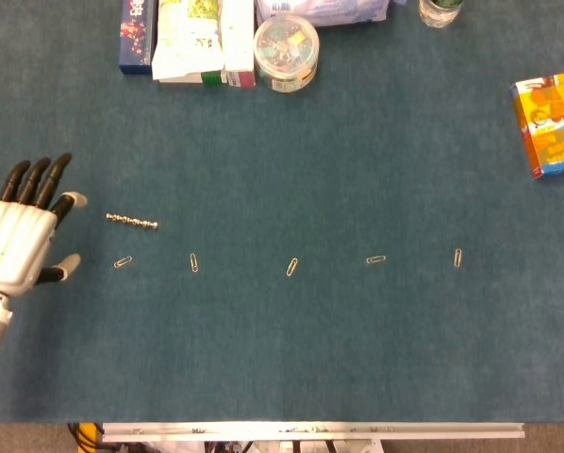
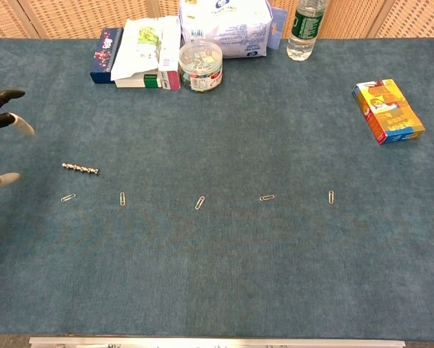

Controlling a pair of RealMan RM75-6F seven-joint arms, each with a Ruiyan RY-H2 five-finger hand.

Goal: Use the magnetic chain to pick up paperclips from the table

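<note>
Teal table [image 1: 357,359], boxes [image 1: 202,38] behind, left robot hand [image 1: 18,241] (empty) beside magnetic chain [image 1: 132,222]

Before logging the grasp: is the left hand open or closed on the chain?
Open. The left hand has its fingers spread and holds nothing; the magnetic chain lies apart on the table.

No text, brand name or number could be read in either view. The white bag [image 2: 224,25] at the table's far edge carried a blue round logo and blue print, too small to make out. The bottle [image 2: 303,29] had a dark green label with pale lettering that stayed blurred. The orange box [image 2: 387,111] showed colourful pictures and a blue band, no legible words. The dark blue box [image 2: 104,45] bore red and white markings, also illegible. The white-and-green packets [image 2: 146,52] showed only unreadable print.
</note>
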